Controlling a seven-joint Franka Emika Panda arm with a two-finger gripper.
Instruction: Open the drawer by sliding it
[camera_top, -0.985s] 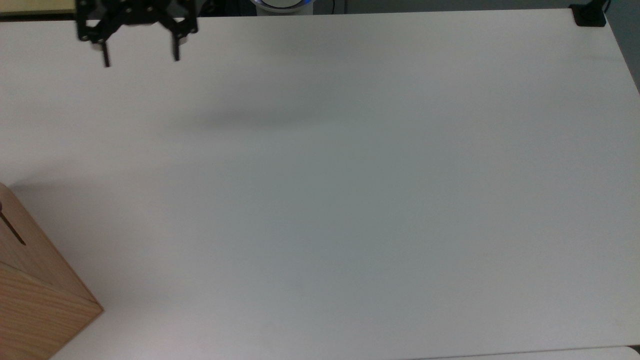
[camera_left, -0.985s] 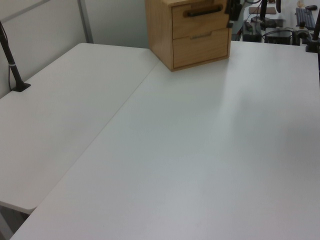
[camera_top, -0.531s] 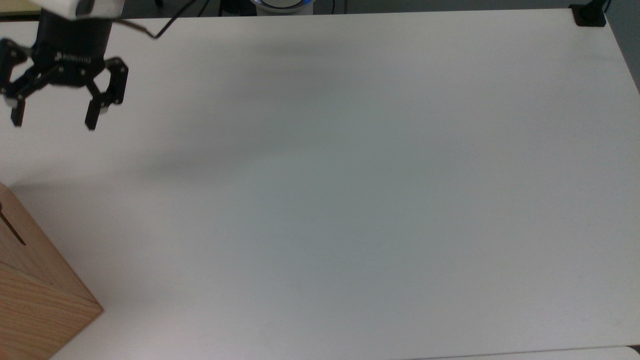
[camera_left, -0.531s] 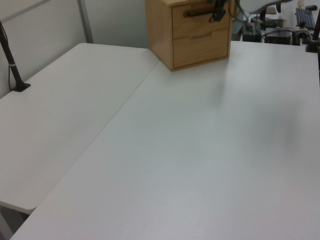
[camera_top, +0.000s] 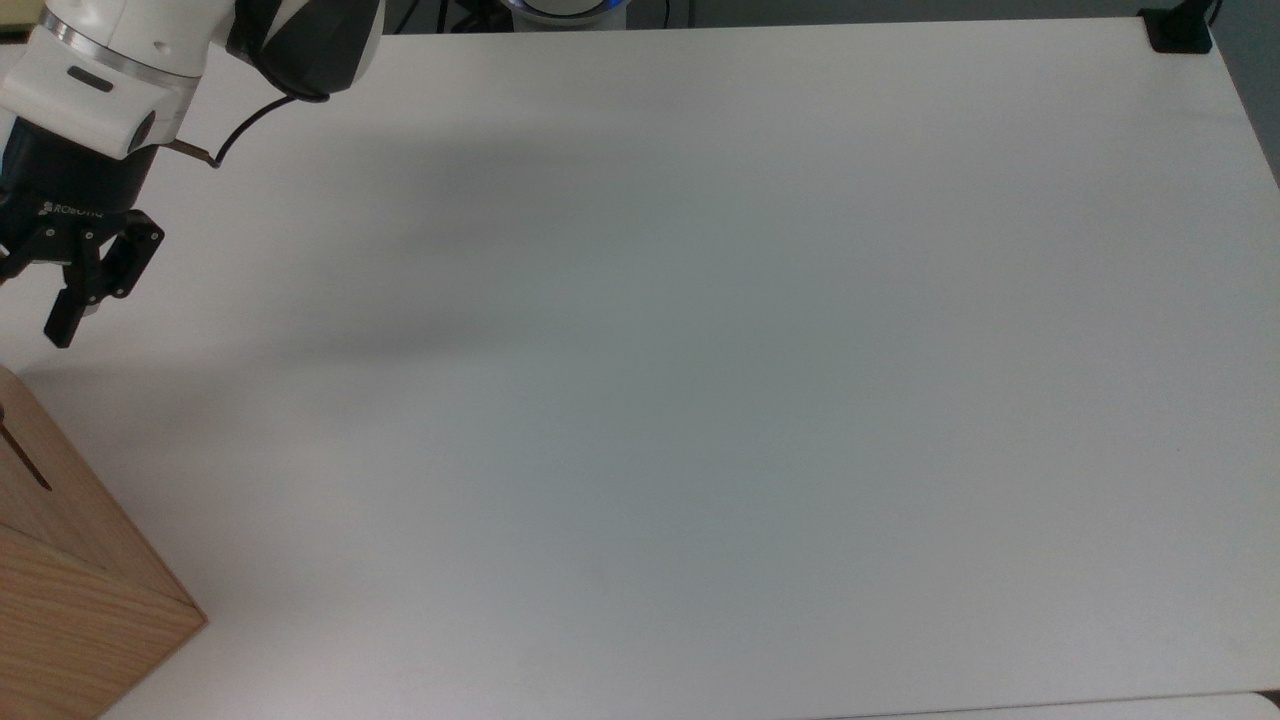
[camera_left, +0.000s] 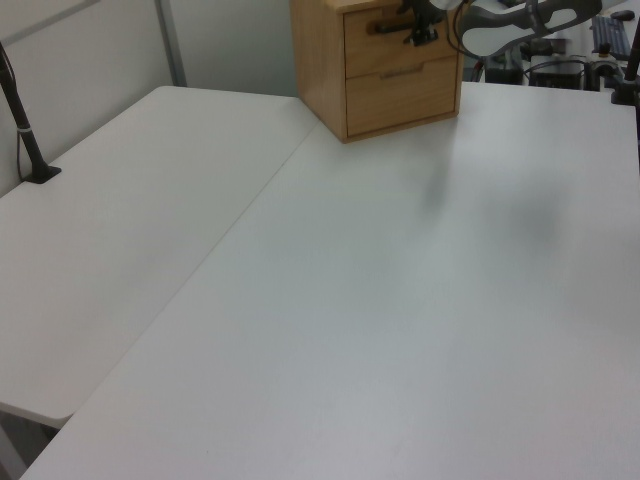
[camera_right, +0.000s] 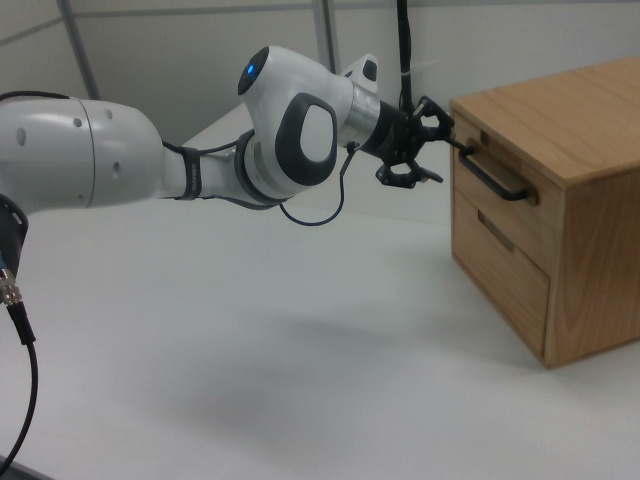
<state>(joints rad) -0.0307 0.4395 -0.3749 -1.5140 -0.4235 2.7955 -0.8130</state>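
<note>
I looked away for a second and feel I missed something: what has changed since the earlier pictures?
The gripper moved down the top view's left side toward the wooden cabinet, fingers open, now close by the upper drawer and its black handle. It has grasped nothing. Both drawers remain closed, and the cabinet has not shifted.

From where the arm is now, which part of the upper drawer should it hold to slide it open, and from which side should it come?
Grip the black bar handle on the upper drawer, around its middle. The bar stands off the flat front panel, which leaves room behind it for a finger. Come straight at the front, from the right view's left, where the tool hovers open near the handle's end. Then probably pull straight back.
</note>
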